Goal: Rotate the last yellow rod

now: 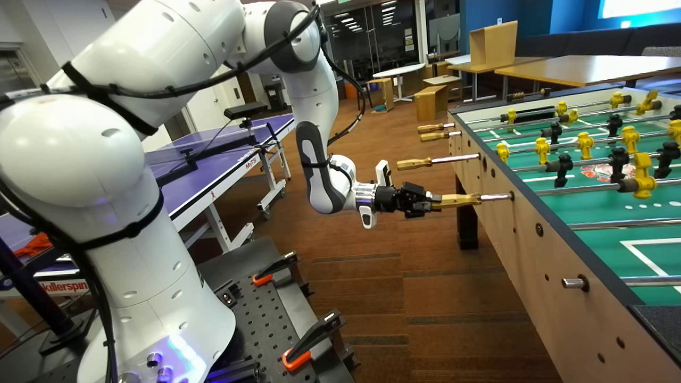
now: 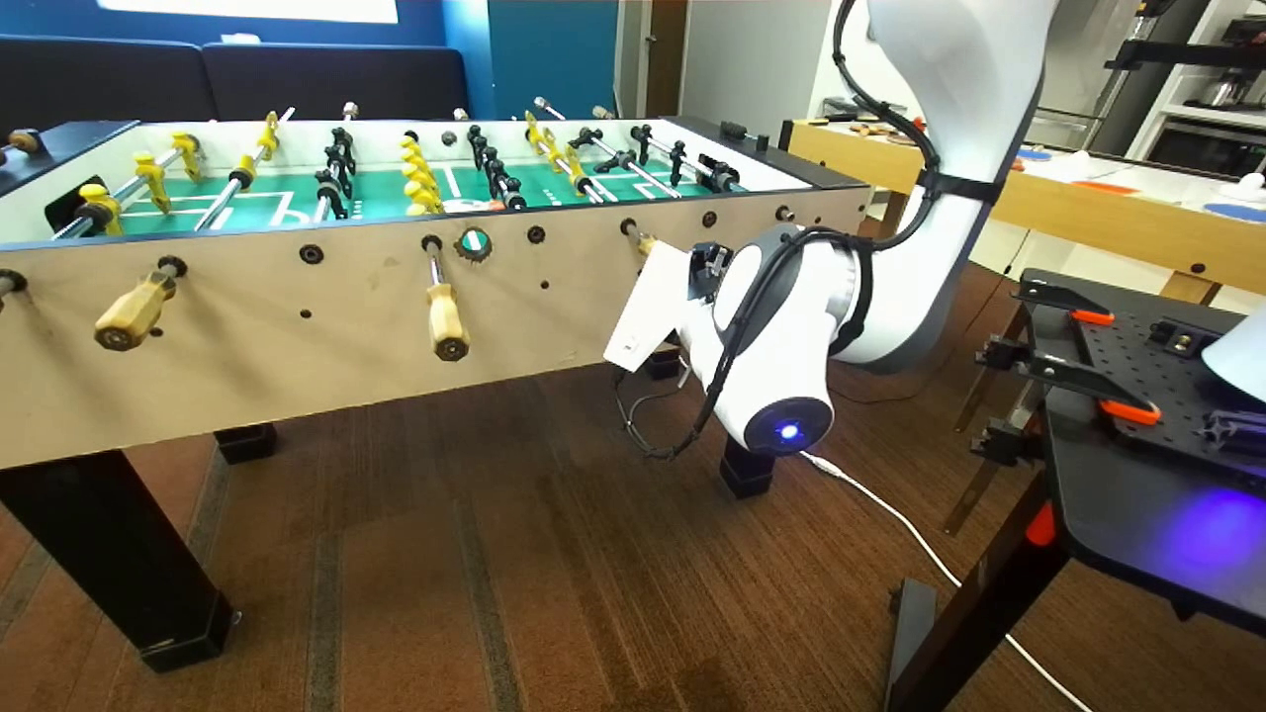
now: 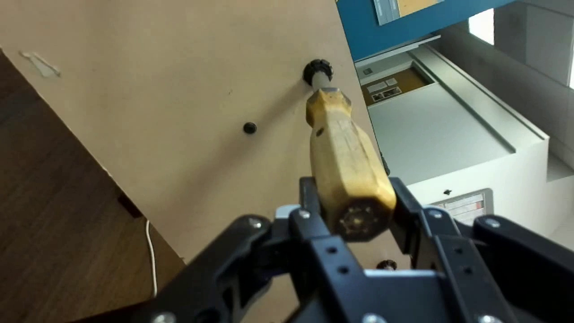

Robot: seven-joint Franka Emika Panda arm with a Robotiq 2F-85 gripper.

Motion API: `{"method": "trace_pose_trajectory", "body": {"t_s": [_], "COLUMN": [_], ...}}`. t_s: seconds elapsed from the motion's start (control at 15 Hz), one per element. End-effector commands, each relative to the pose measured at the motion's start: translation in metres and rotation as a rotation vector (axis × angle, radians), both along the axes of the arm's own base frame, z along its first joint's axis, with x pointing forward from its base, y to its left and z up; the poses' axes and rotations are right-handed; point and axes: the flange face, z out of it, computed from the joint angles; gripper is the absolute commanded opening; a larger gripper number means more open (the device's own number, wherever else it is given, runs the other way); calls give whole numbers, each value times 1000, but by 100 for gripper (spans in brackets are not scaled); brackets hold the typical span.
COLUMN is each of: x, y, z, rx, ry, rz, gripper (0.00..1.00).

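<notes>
The last yellow rod ends in a tan wooden handle (image 1: 458, 200), the nearest of several handles in this exterior view. Its metal shaft enters the table's side wall, and a yellow player (image 1: 644, 178) shows on it inside. In the wrist view the handle (image 3: 347, 157) points toward me, its dark end between my fingers. My gripper (image 3: 352, 190) has a finger against each side of the handle and looks shut on it. In an exterior view the gripper (image 1: 433, 202) meets the handle's free end. In an exterior view the handle (image 2: 646, 243) is mostly hidden by the wrist.
The foosball table's side wall (image 2: 554, 336) stands in front of the gripper. Another tan handle (image 1: 414, 164) sticks out farther along, with two more (image 1: 433, 128) beyond. A bare rod stub (image 1: 573, 283) sticks out nearer. A purple ping-pong table (image 1: 197, 175) stands behind the arm.
</notes>
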Motion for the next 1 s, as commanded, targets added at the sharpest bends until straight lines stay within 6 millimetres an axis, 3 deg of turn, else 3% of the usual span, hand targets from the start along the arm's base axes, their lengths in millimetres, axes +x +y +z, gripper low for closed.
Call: {"method": "trace_pose_trajectory", "body": {"t_s": [0.0,0.2,0.27,0.4,0.6,0.8,0.93], "x": [1,1,1,-2,-13,-24,-27], "y": [-5,-6,-4,2,29,60,74], "z": [13,14,15,17,29,56,88], "rx": [-93,-167,-181,-162,-50,113,205], "ry": [142,220,230,258,292,263,224], "rz": [-64,-83,-80,-60,0,30,12], "gripper": [17,17,61,75,98,100,100]}}
